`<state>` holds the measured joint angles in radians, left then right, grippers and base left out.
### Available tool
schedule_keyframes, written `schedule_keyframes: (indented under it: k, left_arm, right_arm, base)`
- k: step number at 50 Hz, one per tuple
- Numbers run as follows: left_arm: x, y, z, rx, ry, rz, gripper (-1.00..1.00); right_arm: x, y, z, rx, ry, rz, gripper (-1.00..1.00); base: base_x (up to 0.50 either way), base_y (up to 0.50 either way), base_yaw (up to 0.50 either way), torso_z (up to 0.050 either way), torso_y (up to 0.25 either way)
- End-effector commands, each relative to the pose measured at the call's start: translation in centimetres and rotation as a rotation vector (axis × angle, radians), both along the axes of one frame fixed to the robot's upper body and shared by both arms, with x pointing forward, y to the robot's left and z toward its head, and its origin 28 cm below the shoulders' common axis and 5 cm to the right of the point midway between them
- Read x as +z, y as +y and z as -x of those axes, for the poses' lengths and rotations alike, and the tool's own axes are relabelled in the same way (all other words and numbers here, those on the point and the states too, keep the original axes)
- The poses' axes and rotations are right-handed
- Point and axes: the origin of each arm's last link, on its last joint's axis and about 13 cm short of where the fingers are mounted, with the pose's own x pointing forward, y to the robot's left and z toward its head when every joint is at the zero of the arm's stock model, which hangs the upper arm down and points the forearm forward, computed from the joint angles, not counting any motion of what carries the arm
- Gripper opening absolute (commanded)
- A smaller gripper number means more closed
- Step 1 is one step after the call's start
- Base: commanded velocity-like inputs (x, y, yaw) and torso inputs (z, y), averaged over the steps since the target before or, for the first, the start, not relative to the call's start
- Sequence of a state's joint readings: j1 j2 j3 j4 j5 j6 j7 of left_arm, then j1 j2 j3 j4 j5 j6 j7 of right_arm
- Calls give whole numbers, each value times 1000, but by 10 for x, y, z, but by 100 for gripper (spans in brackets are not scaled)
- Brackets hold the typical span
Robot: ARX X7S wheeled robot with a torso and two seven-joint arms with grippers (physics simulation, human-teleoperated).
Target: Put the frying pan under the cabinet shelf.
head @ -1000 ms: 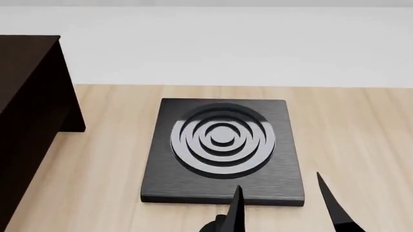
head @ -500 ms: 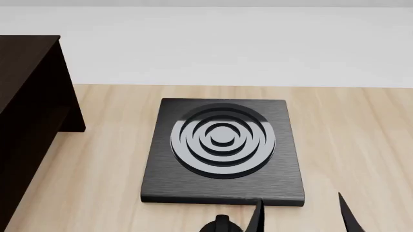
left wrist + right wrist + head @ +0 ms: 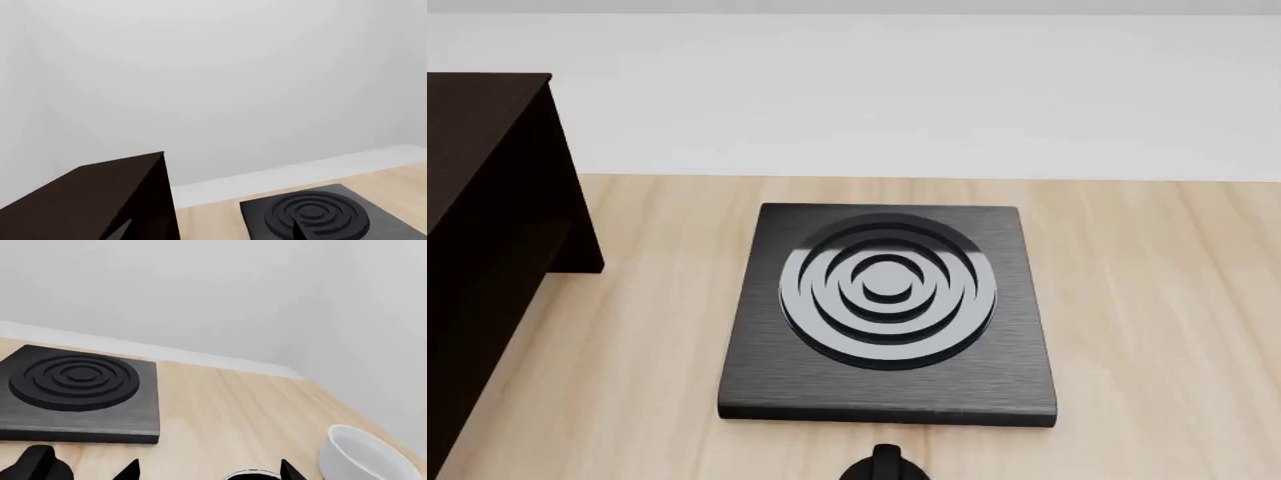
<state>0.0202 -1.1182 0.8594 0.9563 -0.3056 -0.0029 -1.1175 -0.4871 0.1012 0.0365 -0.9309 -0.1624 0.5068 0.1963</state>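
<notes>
Only the top of the frying pan (image 3: 251, 476) shows, a black arc with a thin pale rim at the edge of the right wrist view. It lies between the spread tips of my right gripper (image 3: 208, 473), which is open and holds nothing. The cabinet shelf (image 3: 487, 250) stands dark brown at the table's left, also seen in the left wrist view (image 3: 100, 200). My left gripper (image 3: 213, 235) hangs near it, open, with one dark fingertip (image 3: 297, 231) over the burner plate. Neither gripper shows in the head view.
A square black burner plate (image 3: 888, 310) with concentric rings lies mid-table. A white round bowl (image 3: 360, 455) stands to the right of the pan. A small black shape (image 3: 881, 466) sits just in front of the plate; I cannot tell what it is.
My right gripper's two fingers slid down and to the right and have left the head view. The burner plate and cabinet have not moved.
</notes>
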Motion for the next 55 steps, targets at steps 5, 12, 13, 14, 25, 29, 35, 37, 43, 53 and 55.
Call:
schedule_keyframes:
  k: [5, 12, 13, 14, 25, 29, 35, 37, 43, 53, 55]
  left_arm:
    - [-8, -8, -18, -29, 35, 4, 100]
    - [-8, -12, -23, -48, 39, 3, 100]
    - [-8, -13, -24, -50, 40, 3, 100]
    - [-8, -13, -24, -51, 40, 3, 100]
    - [-8, -17, -25, -62, 40, 1, 100]
    - [-8, -17, -24, -65, 39, 1, 100]
    - [-8, -17, -24, -67, 37, 3, 100]
    - [-8, -17, -24, -68, 37, 4, 100]
    - [-8, -17, -23, -69, 37, 5, 100]
    - [-6, -18, -22, -71, 30, 3, 100]
    - [-6, -19, -23, -76, 29, 3, 100]
  right_arm:
    - [-17, -7, 36, -103, 130, -14, 100]
    - [-19, -8, 45, -128, 146, -17, 100]
    - [-18, -9, 47, -136, 147, -15, 100]
    - [-18, -10, 48, -140, 146, -15, 100]
    - [-18, -15, 56, -186, 169, -6, 100]
    - [-18, -15, 56, -188, 177, -3, 100]
    - [-20, -17, 57, -199, 188, -2, 100]
    - [-20, -17, 58, -202, 190, -3, 100]
    - [-21, -18, 58, -211, 206, 3, 100]
    - [-27, -23, 61, -223, 253, 1, 100]
    - [-28, -24, 62, -226, 259, 0, 100]
  base:
    - [0, 0, 0, 0, 0]
    - [0, 0, 0, 0, 0]
    - [0, 0, 0, 0, 0]
    - [0, 0, 0, 0, 0]
    - [0, 0, 0, 0, 0]
    - [0, 0, 0, 0, 0]
    - [0, 0, 0, 0, 0]
    - [0, 0, 0, 0, 0]
    - [0, 0, 0, 0, 0]
    - [0, 0, 0, 0, 0]
    - [0, 0, 0, 0, 0]
